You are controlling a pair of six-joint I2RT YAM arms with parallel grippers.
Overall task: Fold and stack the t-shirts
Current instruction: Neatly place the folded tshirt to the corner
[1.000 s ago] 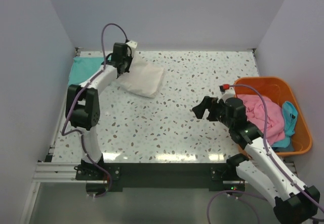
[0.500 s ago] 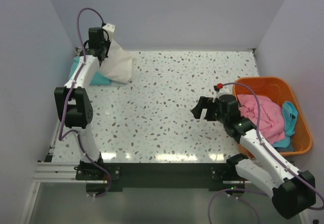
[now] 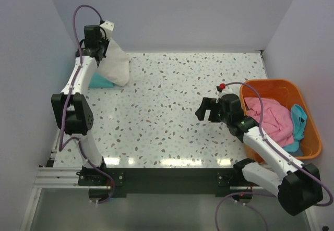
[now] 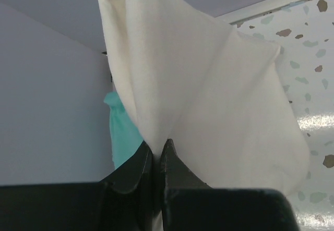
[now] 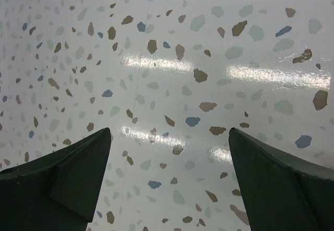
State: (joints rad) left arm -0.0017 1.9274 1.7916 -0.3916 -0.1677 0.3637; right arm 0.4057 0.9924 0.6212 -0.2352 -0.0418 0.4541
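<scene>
Hanging up at the far-left corner is the folded cream t-shirt (image 3: 116, 67), a top fold pinched tight in the left claw (image 4: 155, 155). Its bottom end droops over the teal t-shirt (image 3: 98, 81) lying flat on the speckled counter (image 3: 172, 95); can't tell if they touch. Over on the right, a pink t-shirt (image 3: 269, 119) and a blue one (image 3: 298, 119) are heaped in the orange basket (image 3: 271, 85). Just left of it the right claw (image 5: 169, 132) hovers, spread wide with nothing in it.

my left gripper (image 3: 103, 47) swung up into the upper left corner, cream shirt (image 3: 116, 67) lifted along, now hanging over the teal shirt (image 3: 98, 81), my right gripper (image 3: 205, 109) edged slightly left
</scene>
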